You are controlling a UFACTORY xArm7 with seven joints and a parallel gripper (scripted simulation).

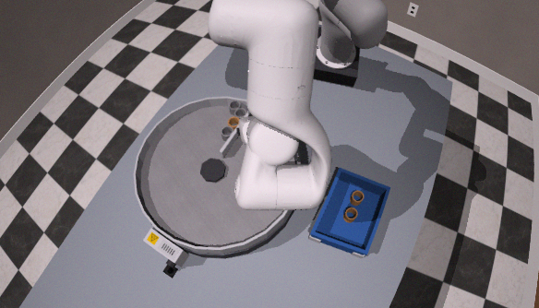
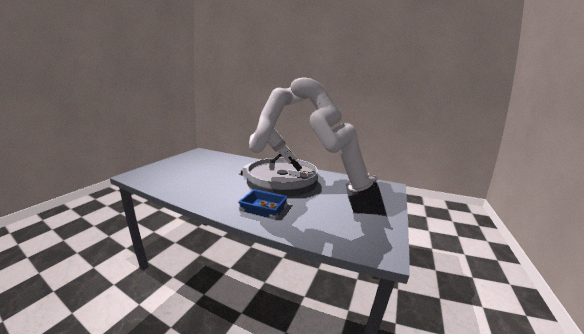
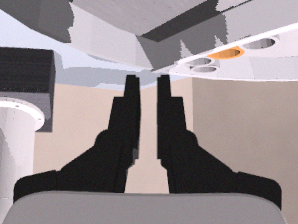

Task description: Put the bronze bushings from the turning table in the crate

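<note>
The turning table carries one bronze bushing at its back edge. Beside it stand steel bushings, one on one side and two on the other. The blue crate holds two bronze bushings, one behind the other. My gripper is nearly closed, with a narrow gap and nothing between its fingers. It is tilted above the turning table near the bushings. The arm hides it in the top view.
A light bar lies over the turning table close to the bushings, partly behind the arm. A dark hub is at the table's middle. A white box with a yellow label adjoins the rim. The arm hangs between the bushings and the crate.
</note>
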